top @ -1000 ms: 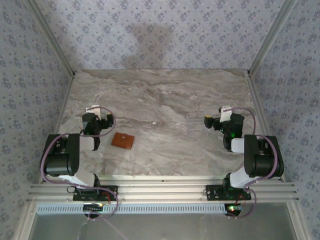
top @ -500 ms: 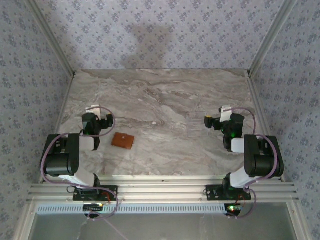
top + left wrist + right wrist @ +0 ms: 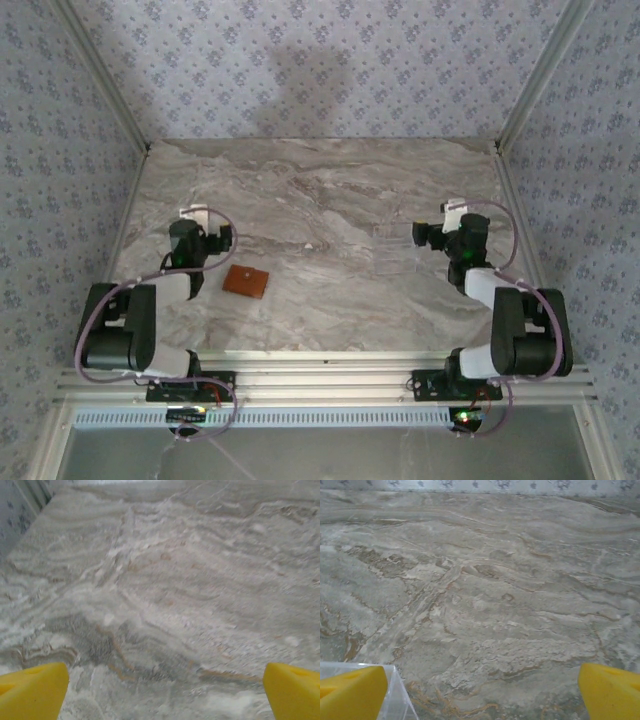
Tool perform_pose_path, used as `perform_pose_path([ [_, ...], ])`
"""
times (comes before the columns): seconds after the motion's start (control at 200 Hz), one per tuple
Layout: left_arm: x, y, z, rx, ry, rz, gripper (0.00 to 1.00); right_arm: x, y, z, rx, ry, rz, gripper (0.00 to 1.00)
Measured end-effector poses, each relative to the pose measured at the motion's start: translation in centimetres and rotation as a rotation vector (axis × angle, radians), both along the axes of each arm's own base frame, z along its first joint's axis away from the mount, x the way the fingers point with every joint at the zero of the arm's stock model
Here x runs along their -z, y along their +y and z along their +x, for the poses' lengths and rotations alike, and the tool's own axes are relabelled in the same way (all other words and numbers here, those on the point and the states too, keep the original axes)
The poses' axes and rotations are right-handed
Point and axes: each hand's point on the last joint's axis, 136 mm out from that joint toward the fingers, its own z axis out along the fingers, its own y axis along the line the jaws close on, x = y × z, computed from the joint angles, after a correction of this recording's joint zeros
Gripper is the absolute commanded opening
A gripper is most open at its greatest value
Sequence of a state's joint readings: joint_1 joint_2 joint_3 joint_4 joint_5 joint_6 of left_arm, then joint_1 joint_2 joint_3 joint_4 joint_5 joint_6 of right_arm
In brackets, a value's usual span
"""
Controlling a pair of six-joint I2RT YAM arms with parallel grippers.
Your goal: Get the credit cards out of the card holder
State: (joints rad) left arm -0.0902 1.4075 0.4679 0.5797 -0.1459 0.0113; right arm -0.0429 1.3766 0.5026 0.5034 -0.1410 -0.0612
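Top external, table [image 3: 330,190]: marble-patterned slab, grey and beige veined, enclosed by walls [image 3: 300,60] papered in a small floral print; a metal rail [image 3: 320,380] runs along the near edge.
Top external, card holder [image 3: 246,281]: small orange-brown rectangle lying flat on the near-left part of the table, tilted slightly, its contents not discernible.
Top external, left gripper [image 3: 200,238]: above the table just beyond and to the left of the card holder, apart from it, carrying nothing.
Top external, right gripper [image 3: 440,234]: above the right half of the table, well apart from the card holder, carrying nothing.
Left wrist, left gripper [image 3: 162,690]: jaws spread wide and released; yellow fingertips [image 3: 30,690] sit at the two lower corners, with bare marble between them.
Right wrist, right gripper [image 3: 480,690]: jaws spread wide and released; yellow fingertips [image 3: 612,690] sit at the two lower corners, with bare marble between them.
Right wrist, clear corner [image 3: 395,695]: a transparent edge beside the lower-left fingertip; its identity cannot be told.
Right wrist, far wall [image 3: 480,485]: a strip of floral print along the top edge.
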Motion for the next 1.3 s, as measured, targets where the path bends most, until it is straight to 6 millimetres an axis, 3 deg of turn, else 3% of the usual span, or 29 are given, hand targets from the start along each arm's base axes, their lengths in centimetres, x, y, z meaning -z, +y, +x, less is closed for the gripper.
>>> perform_pose_path([
  [0.125, -2.8, -1.3, 0.1, -0.001, -0.003, 0.025, 1.00, -1.6, -0.3, -0.1, 0.037, 0.055, 0.020, 0.98],
  [0.215, -4.4, -2.2, -0.2, -0.002, 0.010, 0.005, 0.99, -2.5, 0.0, -0.6, 0.054, 0.118, 0.065, 0.90],
  [0.375, -5.3, -3.4, -1.2, -0.009, 0.094, -0.085, 0.99, -2.9, 1.2, -2.1, 0.059, 0.257, 0.136, 0.78],
  [0.575, -4.4, -4.8, -3.0, -0.006, 0.269, -0.201, 0.99, -0.3, 3.2, -5.9, 0.012, 0.484, 0.199, 0.69],
  [0.71, -2.9, -5.6, -4.4, 0.001, 0.381, -0.238, 1.00, 1.5, 4.4, -7.7, -0.005, 0.594, 0.200, 0.57],
  [1.004, 0.8, -6.0, -6.3, -0.031, 0.560, -0.251, 1.00, 4.8, 4.9, -7.9, -0.003, 0.721, 0.159, 0.39],
  [1.299, 1.8, -5.9, -7.1, -0.068, 0.611, -0.271, 0.99, 5.7, 5.1, -6.6, -0.015, 0.742, 0.139, 0.30],
])
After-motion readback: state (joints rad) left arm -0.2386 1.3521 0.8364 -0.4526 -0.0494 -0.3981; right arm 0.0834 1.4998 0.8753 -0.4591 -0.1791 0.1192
